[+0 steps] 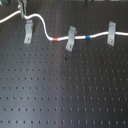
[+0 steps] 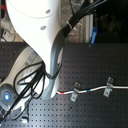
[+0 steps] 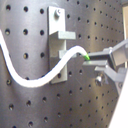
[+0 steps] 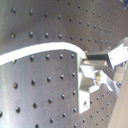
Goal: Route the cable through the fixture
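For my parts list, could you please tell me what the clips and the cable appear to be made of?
The clips look like bent sheet metal, with a dull grey finish and sharp folds. The cable looks plastic-sheathed: smooth, white and freely curving. Its red band may be tape; that is uncertain.

The arm (image 2: 37, 30) is seen in the second exterior view as smooth white shells with a grey inset strip and small round fastener caps. Black cables (image 2: 30, 80) are looped beside it. A blue-lit button (image 2: 6, 96) is shown on a lower white segment. Grey metal jaws are shown in both wrist views.
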Robot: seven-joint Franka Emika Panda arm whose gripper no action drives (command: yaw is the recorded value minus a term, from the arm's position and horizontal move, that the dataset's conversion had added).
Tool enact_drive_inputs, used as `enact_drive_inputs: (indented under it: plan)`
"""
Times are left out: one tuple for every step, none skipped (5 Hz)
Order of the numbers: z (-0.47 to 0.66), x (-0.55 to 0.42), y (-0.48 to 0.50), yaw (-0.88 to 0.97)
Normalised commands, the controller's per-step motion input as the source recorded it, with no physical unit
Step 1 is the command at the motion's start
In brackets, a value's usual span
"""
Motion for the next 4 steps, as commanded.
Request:
enact_drive_inputs:
  plan:
    - [0.00,0.120,-0.101,0.73]
    - [0.02,0.020,-0.038,0.85]
    - [0.00,-0.114,-0.059,0.61]
    - [0.08,-0.143,-0.057,0.15]
